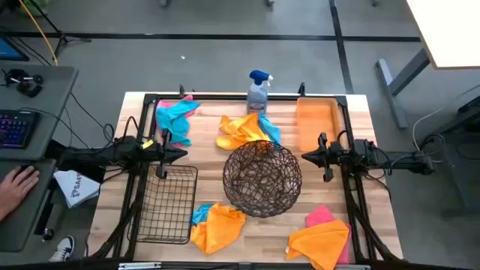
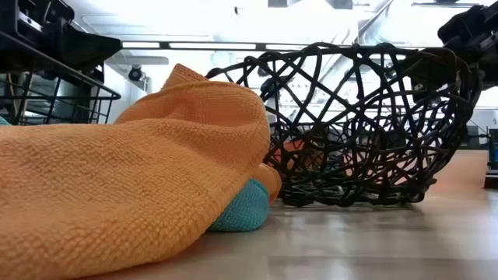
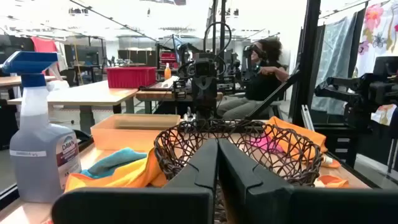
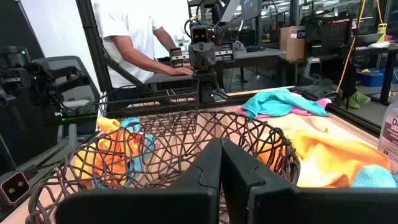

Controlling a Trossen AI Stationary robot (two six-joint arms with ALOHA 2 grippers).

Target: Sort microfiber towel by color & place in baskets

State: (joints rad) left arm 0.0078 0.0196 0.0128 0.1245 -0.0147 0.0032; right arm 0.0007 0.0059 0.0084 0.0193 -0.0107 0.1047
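My left gripper (image 1: 184, 154) (image 3: 217, 152) hovers shut at the table's left, above the black wire-grid basket's (image 1: 169, 202) far end. My right gripper (image 1: 304, 157) (image 4: 221, 152) hovers shut on the opposite side. Both point at the round brown woven basket (image 1: 262, 178) (image 2: 366, 132) between them. The orange tray (image 1: 315, 124) sits far right. A teal and pink towel heap (image 1: 176, 116) lies far left. An orange and teal heap (image 1: 244, 131) lies behind the round basket. An orange towel over a teal one (image 1: 217, 225) (image 2: 132, 179) lies near, and an orange one over pink (image 1: 322, 236) lies near right.
A blue-topped spray bottle (image 1: 259, 91) (image 3: 37, 143) stands at the far edge, behind the orange and teal heap. A dark frame rail runs along the table's far edge and sides. A person's hand (image 1: 15, 184) rests on the desk left of the table, beside a keyboard.
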